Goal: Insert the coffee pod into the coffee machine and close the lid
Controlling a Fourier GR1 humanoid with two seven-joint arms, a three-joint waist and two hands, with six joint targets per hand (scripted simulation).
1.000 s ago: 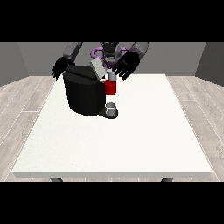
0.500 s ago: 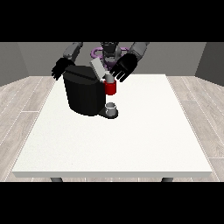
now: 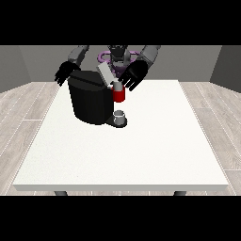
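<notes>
The hand at the view's right (image 3: 133, 75) is seen above and just behind the coffee machine's front, its fingers spread and fairly straight, pointing down and toward the camera; its fingertips lie close to the small grey pod (image 3: 116, 85) at the red part (image 3: 119, 95) of the machine, and whether they touch or hold it cannot be told. The hand at the view's left (image 3: 65, 73) is held at the far left corner of the coffee machine (image 3: 91, 101), its fingers also spread and relaxed and hanging downward; whether it touches the machine's body cannot be told. The machine is a black, rounded block standing upright near the far left part of the white table (image 3: 127, 150), with its front turned toward the view's right. Its grey lid (image 3: 105, 74) is raised and tilted, its long axis running from lower right to upper left, so the lid is still open. Below the red part a small grey cup (image 3: 119, 116) stands upright on the machine's low black base. No brand, label or writing can be read on the machine or on anything else.
</notes>
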